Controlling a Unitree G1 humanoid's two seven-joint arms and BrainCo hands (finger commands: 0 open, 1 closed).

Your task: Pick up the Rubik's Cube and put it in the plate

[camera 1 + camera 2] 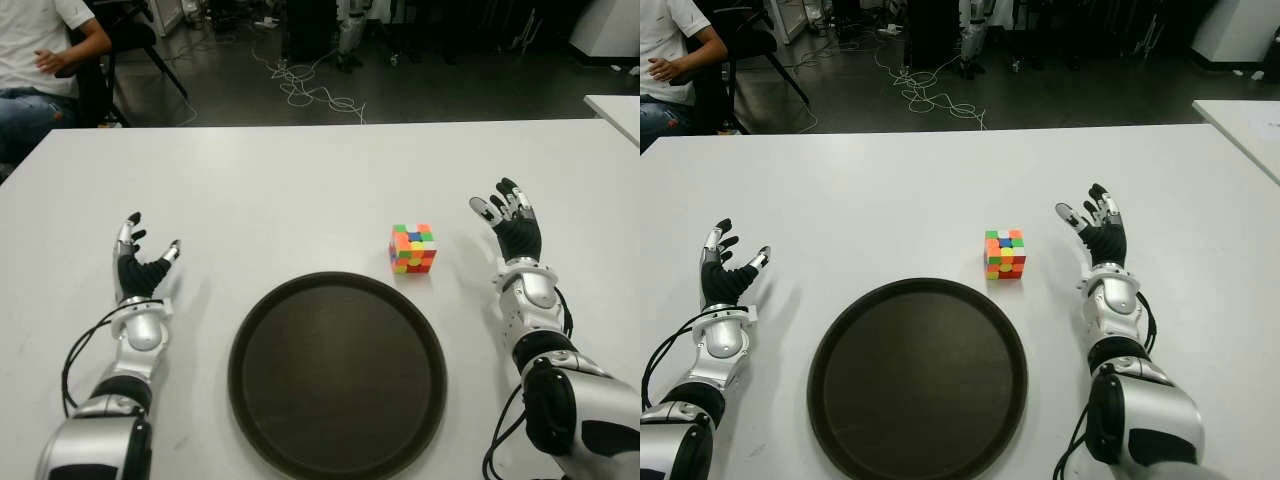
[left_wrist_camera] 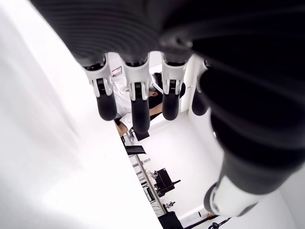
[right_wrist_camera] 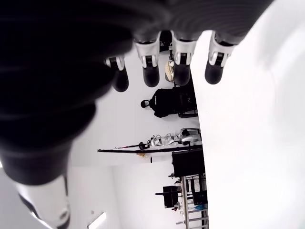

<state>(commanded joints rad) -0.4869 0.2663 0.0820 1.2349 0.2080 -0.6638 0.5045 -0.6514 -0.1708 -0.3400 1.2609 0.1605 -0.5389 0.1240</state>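
Observation:
A multicoloured Rubik's Cube [image 1: 412, 248] stands on the white table [image 1: 300, 180], just beyond the far right rim of a round dark plate [image 1: 337, 372]. Nothing lies in the plate. My right hand [image 1: 508, 222] shows to the right of the cube, a short gap away, with its fingers spread and holding nothing. My left hand [image 1: 140, 258] shows well to the left of the plate, fingers spread too. Both wrist views show only extended fingers [image 3: 182, 67] over the table, with no cube between them.
A seated person [image 1: 40, 60] is at the far left behind the table. Cables [image 1: 310, 90] lie on the dark floor beyond the far edge. Another white table's corner [image 1: 615, 108] shows at the far right.

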